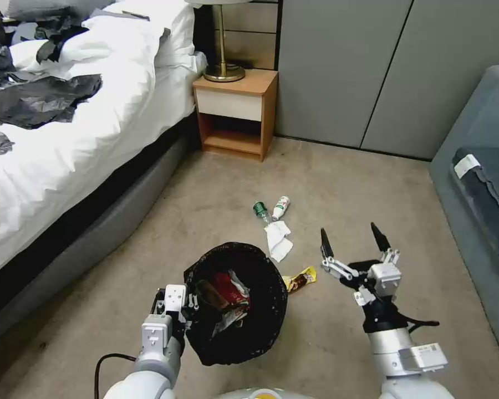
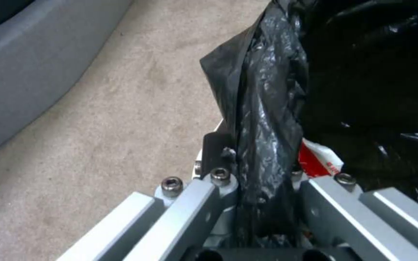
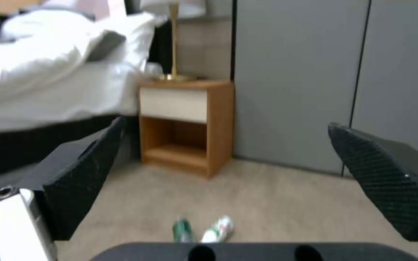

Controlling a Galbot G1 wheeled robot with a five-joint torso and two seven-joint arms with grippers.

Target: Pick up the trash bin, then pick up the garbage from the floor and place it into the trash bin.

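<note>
Left gripper [image 1: 189, 302] clamped on trash bin [image 1: 271, 327] rim; packet [image 2: 321, 164] print unreadable.

Beige carpet [image 1: 216, 183], white bed [image 1: 66, 149], wooden nightstand [image 1: 235, 113], grey wardrobe doors [image 1: 344, 72].

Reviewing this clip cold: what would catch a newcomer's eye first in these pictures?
The trash bin, lined with a black bag, sits low in the middle of the head view, its rim clamped by the left hand, with a red packet inside. The right hand hangs open over the floor to its right. Beyond the bin, litter is left on the carpet: two small bottles, a white tissue and a yellow wrapper.
</note>
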